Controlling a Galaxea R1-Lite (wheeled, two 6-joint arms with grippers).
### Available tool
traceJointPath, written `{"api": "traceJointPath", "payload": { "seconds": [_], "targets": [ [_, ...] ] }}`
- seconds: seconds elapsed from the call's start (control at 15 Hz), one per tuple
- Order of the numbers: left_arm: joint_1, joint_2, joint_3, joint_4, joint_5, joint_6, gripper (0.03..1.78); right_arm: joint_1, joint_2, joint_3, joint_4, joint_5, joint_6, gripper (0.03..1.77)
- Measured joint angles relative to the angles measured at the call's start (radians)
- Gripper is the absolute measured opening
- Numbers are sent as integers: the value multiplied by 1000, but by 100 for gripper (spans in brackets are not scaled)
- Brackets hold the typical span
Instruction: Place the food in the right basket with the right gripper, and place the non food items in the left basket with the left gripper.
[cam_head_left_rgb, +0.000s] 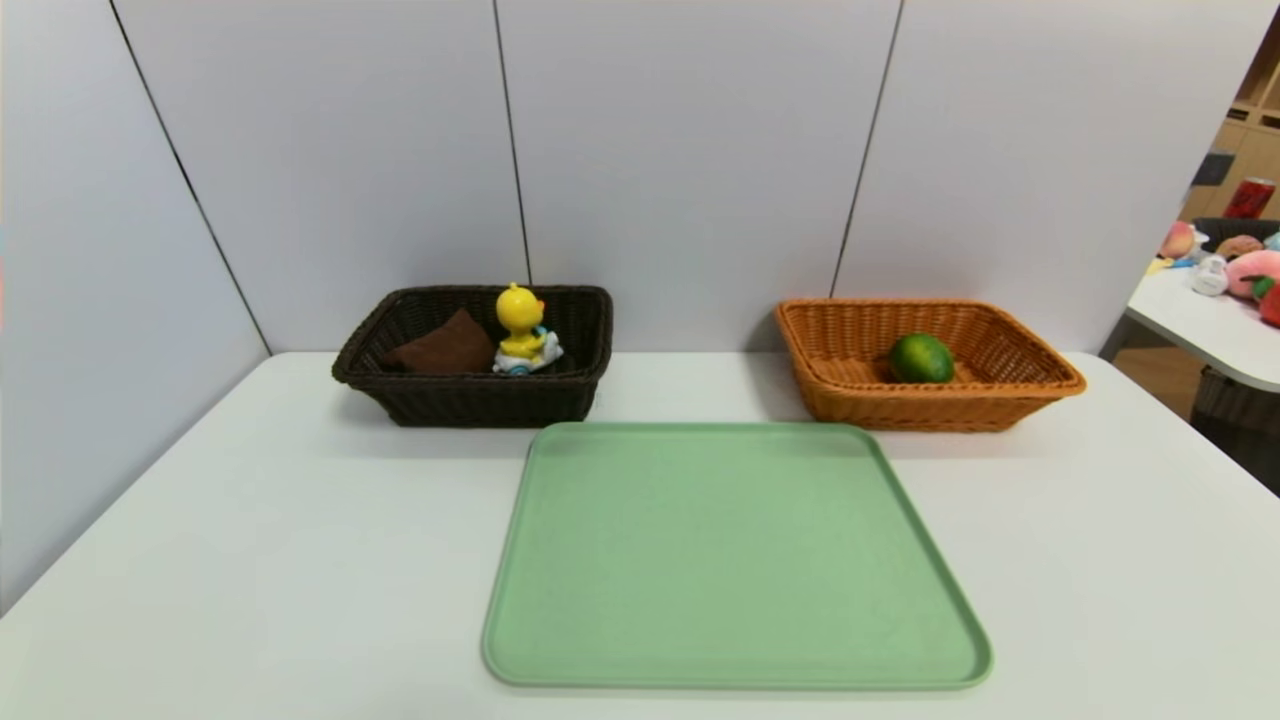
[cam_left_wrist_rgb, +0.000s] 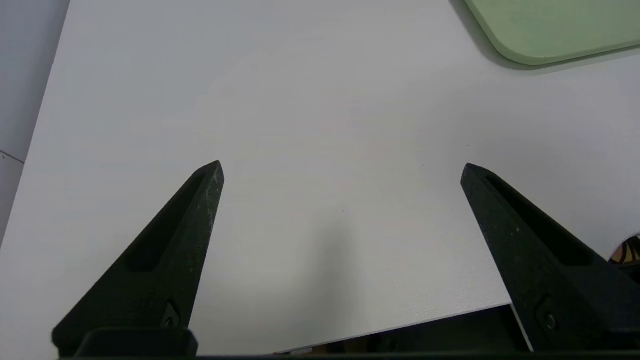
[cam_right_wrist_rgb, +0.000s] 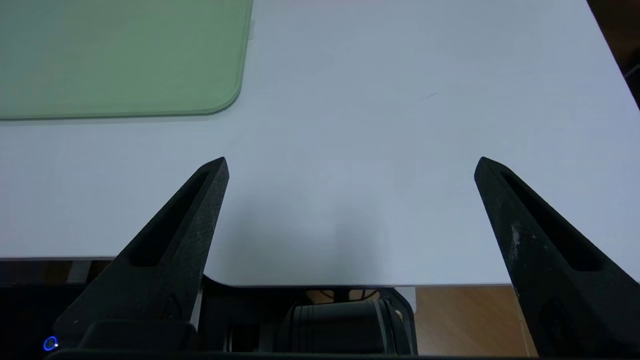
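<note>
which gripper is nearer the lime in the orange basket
Right. The right gripper hovers open over the table's near right edge, same side as the green lime; the left gripper hovers open near the left.

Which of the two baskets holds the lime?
The orange basket, on the robot's right, holds the lime; the dark basket holds a duck toy and brown pouch.

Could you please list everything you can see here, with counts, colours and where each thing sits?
table: 1, white, under everything
tray: 1, green, centre front, nothing on it
left basket: 1, dark brown, back left
duck toy: 1, yellow, in left basket
brown cloth item: 1, in left basket
right basket: 1, orange, back right
lime: 1, green, in right basket
left gripper: black, open, over table's near edge
right gripper: black, open, over table's near edge
</note>
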Motion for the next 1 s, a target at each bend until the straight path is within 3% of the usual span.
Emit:
{"api": "traceJointPath", "payload": {
  "seconds": [0.33, 1.0],
  "targets": [
    [7, -39, 9, -2, 2, 0, 169, -52, -90, 4, -43, 86, -46, 169],
    [12, -170, 81, -14, 4, 6, 169, -59, -260, 86, -111, 89, -50, 169]
  ]
}}
